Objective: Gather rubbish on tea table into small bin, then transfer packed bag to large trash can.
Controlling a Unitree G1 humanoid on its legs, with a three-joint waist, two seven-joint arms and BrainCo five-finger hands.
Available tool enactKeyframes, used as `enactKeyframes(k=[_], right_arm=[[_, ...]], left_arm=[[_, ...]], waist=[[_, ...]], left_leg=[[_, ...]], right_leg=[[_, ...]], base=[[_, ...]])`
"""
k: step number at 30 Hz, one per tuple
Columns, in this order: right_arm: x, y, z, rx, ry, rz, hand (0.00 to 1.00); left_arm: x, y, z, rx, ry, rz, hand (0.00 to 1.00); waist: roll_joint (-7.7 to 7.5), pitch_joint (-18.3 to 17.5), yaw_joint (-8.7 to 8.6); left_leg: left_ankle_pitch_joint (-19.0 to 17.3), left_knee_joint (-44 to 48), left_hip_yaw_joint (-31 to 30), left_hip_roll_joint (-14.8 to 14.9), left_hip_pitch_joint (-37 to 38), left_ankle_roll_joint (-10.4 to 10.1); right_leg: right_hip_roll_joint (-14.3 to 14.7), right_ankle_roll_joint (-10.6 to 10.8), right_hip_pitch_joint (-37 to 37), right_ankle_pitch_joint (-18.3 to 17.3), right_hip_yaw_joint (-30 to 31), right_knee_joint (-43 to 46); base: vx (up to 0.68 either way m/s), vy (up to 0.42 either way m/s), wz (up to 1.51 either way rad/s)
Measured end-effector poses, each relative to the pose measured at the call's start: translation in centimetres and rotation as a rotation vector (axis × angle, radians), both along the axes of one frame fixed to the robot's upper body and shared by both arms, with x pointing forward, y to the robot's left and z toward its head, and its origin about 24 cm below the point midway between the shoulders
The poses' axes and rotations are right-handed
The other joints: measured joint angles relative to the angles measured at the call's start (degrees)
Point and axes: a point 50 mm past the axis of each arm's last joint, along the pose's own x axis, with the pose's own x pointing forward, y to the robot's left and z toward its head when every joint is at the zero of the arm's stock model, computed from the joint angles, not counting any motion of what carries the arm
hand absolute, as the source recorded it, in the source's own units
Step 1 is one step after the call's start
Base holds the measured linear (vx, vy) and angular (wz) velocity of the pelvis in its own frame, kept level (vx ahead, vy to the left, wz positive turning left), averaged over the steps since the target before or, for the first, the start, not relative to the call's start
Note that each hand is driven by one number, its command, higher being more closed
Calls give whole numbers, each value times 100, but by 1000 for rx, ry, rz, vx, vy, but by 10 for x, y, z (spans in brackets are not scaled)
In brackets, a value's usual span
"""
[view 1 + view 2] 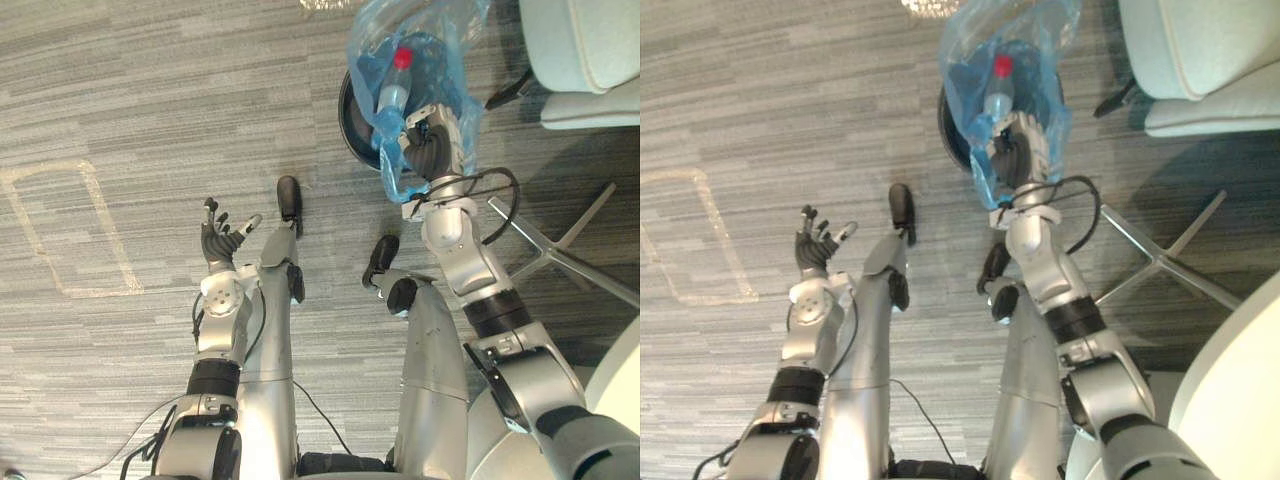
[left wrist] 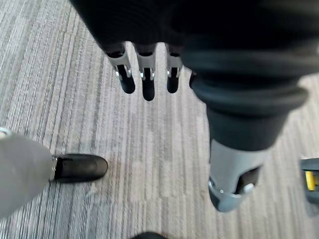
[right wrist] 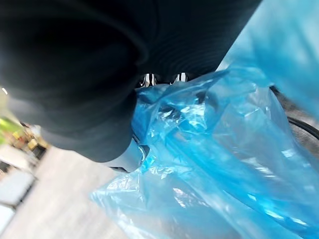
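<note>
Right wrist view: my right hand [image 1: 432,148] curls tight on bunched film of the blue bag [image 1: 445,55], plastic bottle [image 1: 393,85] inside, just gripped at the small dark bin, likely for lifting out. Left hand [image 1: 218,240] spread, idle above carpet [image 1: 120,100].

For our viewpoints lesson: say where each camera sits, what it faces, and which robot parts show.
Left eye: on head, looking down; open left hand, right hand gripping blue bag holding bottle.
Right eye: same scene, slightly aside.
Left wrist: along left hand, facing carpet.
Right wrist: along right hand, facing blue bag.
Shared: blue bag, in eyes and right wrist.
</note>
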Motion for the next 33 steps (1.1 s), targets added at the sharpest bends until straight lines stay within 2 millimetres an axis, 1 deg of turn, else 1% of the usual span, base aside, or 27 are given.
enactKeyframes(k=[1, 2, 3, 6, 7, 8, 10, 11, 12, 13, 14, 15, 17, 18, 19, 22, 25, 27, 31, 33], right_arm=[[-3, 0, -4, 10, 8, 7, 100], [-8, 4, -13, 28, 26, 28, 100], [-11, 5, -16, 35, 33, 34, 100], [-26, 8, -31, 72, 61, 64, 100], [-28, 10, -37, 78, 88, 73, 100], [-28, 10, -40, 81, 97, 75, 100], [-33, 12, -52, 77, 142, 89, 100], [-38, 12, -54, 82, 144, 99, 100], [-40, 12, -55, 84, 145, 105, 100], [-45, 15, -58, 95, 149, 128, 100], [-50, 17, -64, 104, 162, 146, 100], [-51, 18, -67, 106, 173, 148, 100], [-58, 18, -84, 96, 237, 166, 100], [-60, 18, -87, 95, 250, 169, 100], [-64, 17, -98, 92, 290, 172, 100], [-66, 12, -116, 77, 365, 167, 100], [-66, 12, -122, 71, 401, 174, 100], [-66, 12, -122, 77, 410, 193, 100], [-69, 10, -123, 59, 413, 221, 100], [-70, 8, -119, 49, 401, 247, 100]], left_arm=[[-2, -1, -3, 4, 9, -9, 0], [-6, -2, -9, 9, 30, -21, 0], [-8, -3, -12, 8, 40, -23, 0], [-17, -8, -24, 27, 79, -56, 0], [-19, -8, -27, 32, 90, -65, 0], [-20, -8, -28, 32, 93, -66, 0], [-25, -9, -35, 35, 115, -68, 0], [-28, -11, -38, 41, 128, -75, 0], [-29, -11, -40, 43, 134, -77, 0], [-34, -12, -46, 49, 156, -91, 0], [-39, -13, -52, 54, 180, -108, 0], [-41, -14, -54, 56, 188, -113, 0], [-51, -19, -69, 84, 246, -148, 0], [-53, -19, -71, 87, 257, -155, 0], [-59, -21, -80, 99, 292, -186, 0], [-69, -23, -90, 131, 336, -217, 0], [-74, -20, -93, 174, 356, -248, 0], [-78, -18, -91, 180, 343, -245, 0], [-82, -19, -82, 227, 304, -291, 0], [-81, -21, -75, 230, 266, -300, 0]], waist=[[-13, -31, -1], [-19, -39, -1], [-20, -40, -5], [-88, -98, -32], [-132, -133, -47], [-152, -151, -47], [-226, -324, -46], [-258, -388, -43], [-276, -407, -48], [-338, -543, -67], [-366, -735, -93], [-367, -778, -96], [-394, -1082, -103], [-404, -1156, -111], [-409, -1335, -126], [-434, -1571, -155], [-434, -1677, -193], [-436, -1728, -203], [-432, -1997, -234], [-440, -2020, -240]], left_leg=[[1, -146, 56, -3, 145, 0], [7, -276, 136, 11, 410, 5], [51, -305, 144, 18, 514, 7], [115, -539, 165, -24, 1163, 49], [102, -560, 168, -26, 1382, 56], [96, -572, 168, -30, 1438, 60], [11, -636, 151, -40, 1737, 49], [-36, -665, 165, -49, 1939, 43], [-38, -702, 177, -57, 2016, 43], [-41, -840, 232, -85, 2250, 41], [-49, -953, 259, -94, 2421, 31], [-49, -1003, 270, -99, 2502, 29], [-49, -1369, 311, -146, 2986, -6], [-33, -1439, 313, -155, 3050, -26], [38, -1719, 317, -183, 3282, -56], [217, -2263, 334, -204, 3782, -96], [269, -2540, 337, -217, 4145, -110], [269, -2676, 334, -218, 4410, -111], [269, -2880, 339, -229, 4705, -111], [267, -2906, 341, -247, 4836, -112]], right_leg=[[0, -7, 113, 33, 6, -120], [32, 23, 394, 96, -15, -323], [46, 31, 499, 96, -12, -358], [49, 76, 1222, 155, -33, -705], [60, 83, 1503, 166, -66, -849], [62, 85, 1583, 167, -77, -884], [81, 107, 1969, 180, -141, -1113], [86, 114, 2198, 181, -141, -1227], [86, 119, 2273, 180, -128, -1261], [82, 151, 2467, 177, -91, -1372], [92, 177, 2630, 190, -87, -1515], [97, 185, 2704, 195, -82, -1571], [147, 248, 3126, 244, -11, -1910], [163, 258, 3179, 254, 8, -1975], [200, 273, 3370, 312, 11, -2199], [295, 288, 3805, 458, 19, -2672], [371, 300, 4174, 587, 31, -3005], [425, 309, 4454, 678, 86, -3241], [478, 333, 4815, 862, 166, -3674], [473, 356, 4947, 913, 221, -3790]], base=[[2, 1, -8], [21, 2, -8], [27, -1, -9], [77, -6, 3], [112, -10, 5], [119, -25, 5], [139, -30, 4], [134, -23, 0], [128, -32, -5], [116, -36, -8], [114, -36, -8], [112, -31, -11], [134, -29, -14], [132, -21, -10], [82, -8, -6], [165, -15, -8], [131, -14, -9], [111, -14, -16], [75, -2, -11], [6, 11, -12]])
